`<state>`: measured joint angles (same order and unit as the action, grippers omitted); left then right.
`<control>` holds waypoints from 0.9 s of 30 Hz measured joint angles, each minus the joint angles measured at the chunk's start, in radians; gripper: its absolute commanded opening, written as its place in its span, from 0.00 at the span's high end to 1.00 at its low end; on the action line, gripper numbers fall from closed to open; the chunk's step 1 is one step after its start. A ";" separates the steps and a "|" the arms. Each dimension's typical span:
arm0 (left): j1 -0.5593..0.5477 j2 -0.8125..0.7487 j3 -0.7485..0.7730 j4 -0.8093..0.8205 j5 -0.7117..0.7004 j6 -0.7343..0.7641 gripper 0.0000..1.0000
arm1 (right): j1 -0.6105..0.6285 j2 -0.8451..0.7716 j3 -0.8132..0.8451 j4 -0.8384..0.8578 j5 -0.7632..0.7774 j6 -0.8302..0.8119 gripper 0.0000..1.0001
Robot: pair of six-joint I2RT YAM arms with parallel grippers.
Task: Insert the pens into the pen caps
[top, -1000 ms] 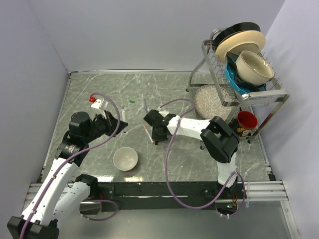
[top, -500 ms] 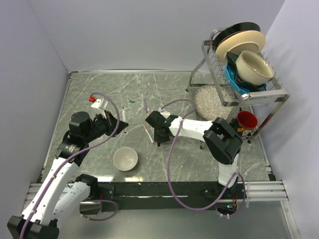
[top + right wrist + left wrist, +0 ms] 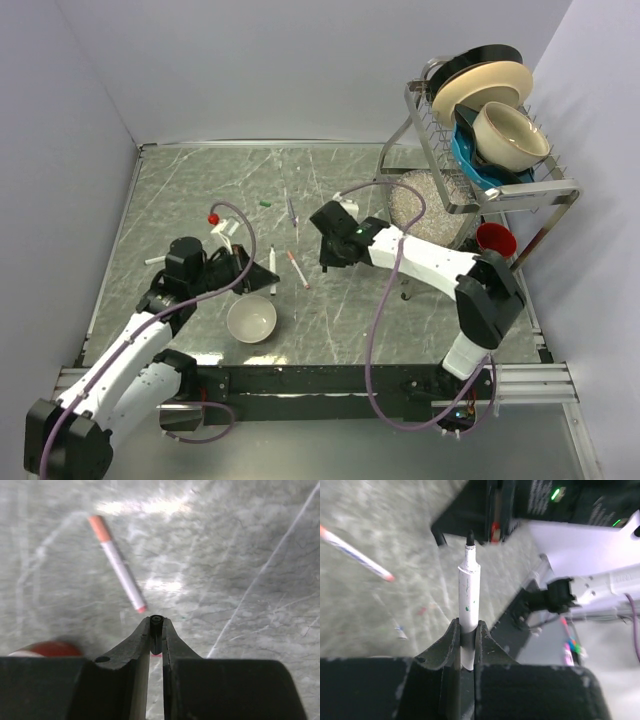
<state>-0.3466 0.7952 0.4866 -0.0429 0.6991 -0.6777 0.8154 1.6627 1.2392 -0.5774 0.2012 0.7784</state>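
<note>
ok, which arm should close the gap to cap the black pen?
Left, probably. The left gripper clamps the pen with its bare black tip pointing at the right arm ahead; the right gripper only pinches the black cap, so it can hold steady.

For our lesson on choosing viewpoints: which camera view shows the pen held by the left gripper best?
The left wrist view: the pen stands large and upright in the left gripper, black tip showing. The top view shows only a small white sliver. The right wrist view misses it.

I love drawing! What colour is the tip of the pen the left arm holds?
Black. See the pen in the left wrist view.
</note>
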 measured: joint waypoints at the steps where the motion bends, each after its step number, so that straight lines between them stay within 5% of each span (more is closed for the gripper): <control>1: -0.010 0.008 -0.016 0.038 0.011 -0.024 0.99 | 0.000 -0.012 0.013 -0.004 -0.001 -0.003 1.00; 14: -0.237 0.186 -0.043 0.312 0.000 -0.145 0.99 | 0.000 -0.181 0.085 0.016 -0.028 -0.010 1.00; 27: -0.263 0.265 -0.043 0.345 -0.035 -0.146 0.99 | 0.019 -0.229 0.090 0.038 -0.048 0.001 1.00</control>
<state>-0.6098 1.0599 0.4438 0.3023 0.6640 -0.8242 0.8345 1.4342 1.3289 -0.5392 0.1532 0.7792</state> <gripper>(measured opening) 0.117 0.161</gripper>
